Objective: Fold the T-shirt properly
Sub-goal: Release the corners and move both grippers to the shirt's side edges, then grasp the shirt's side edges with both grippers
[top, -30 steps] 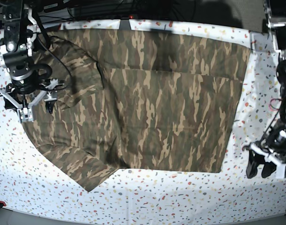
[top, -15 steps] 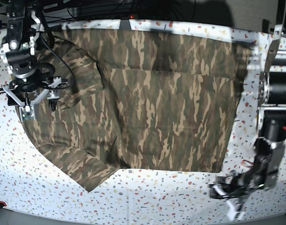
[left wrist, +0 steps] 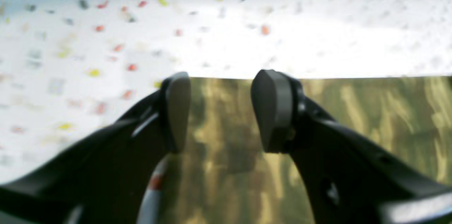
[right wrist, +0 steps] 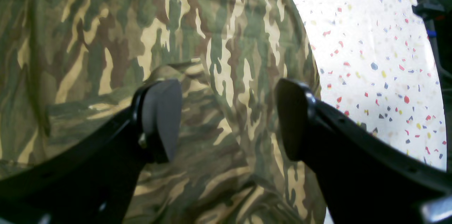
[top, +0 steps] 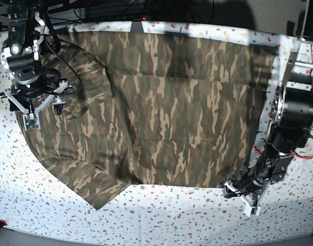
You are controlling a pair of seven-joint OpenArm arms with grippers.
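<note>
Left wrist view blurred; T-shirt print smeared. Base view: left arm covers T-shirt right hem.

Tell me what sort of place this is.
Probably a robotics lab bench: two robot arms, left gripper and right gripper, work over a camouflage T-shirt on a speckled white cloth, with cables behind.
</note>
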